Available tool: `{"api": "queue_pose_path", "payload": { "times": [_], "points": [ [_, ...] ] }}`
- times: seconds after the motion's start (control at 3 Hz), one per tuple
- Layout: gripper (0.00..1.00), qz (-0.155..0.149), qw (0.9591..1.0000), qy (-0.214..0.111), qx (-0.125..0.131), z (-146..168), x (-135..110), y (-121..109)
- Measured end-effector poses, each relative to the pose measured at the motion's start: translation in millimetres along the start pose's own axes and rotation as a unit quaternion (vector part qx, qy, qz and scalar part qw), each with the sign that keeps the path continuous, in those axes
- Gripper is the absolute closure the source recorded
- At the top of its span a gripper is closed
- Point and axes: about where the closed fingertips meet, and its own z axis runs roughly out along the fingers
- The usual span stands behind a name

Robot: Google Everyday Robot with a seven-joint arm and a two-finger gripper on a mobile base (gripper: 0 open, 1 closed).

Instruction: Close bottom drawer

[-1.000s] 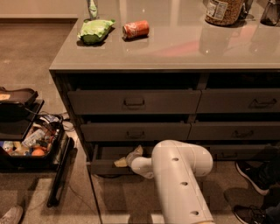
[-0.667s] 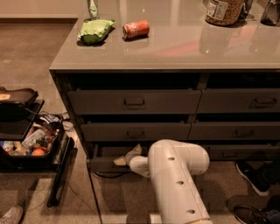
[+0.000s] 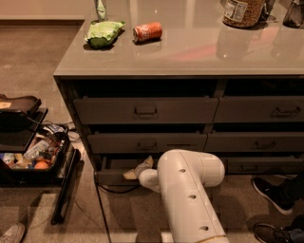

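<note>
The bottom drawer is the lowest of the left three-drawer column, dark grey-brown, and it stands pulled out a little from the cabinet. Its handle is hidden behind my arm. My gripper is at the drawer's front, near its middle, with pale fingers against the upper edge of the front. My white arm covers the right half of the drawer.
Two taller drawers sit above. On the counter lie a green bag, a red can and a jar. A black bin of items stands at left. Shoes at right.
My arm has shifted slightly left and closer to the drawer front. The drawer looks a little less far out than before.
</note>
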Motion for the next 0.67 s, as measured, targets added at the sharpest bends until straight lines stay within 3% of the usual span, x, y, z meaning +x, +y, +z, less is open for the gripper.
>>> {"api": "queue_pose_path", "payload": {
  "times": [0.33, 0.67],
  "points": [
    [0.00, 0.000, 0.9992, -0.039, -0.006, -2, -13, 2],
    [0.00, 0.001, 0.9991, -0.043, -0.003, -14, -13, 5]
  ]
}}
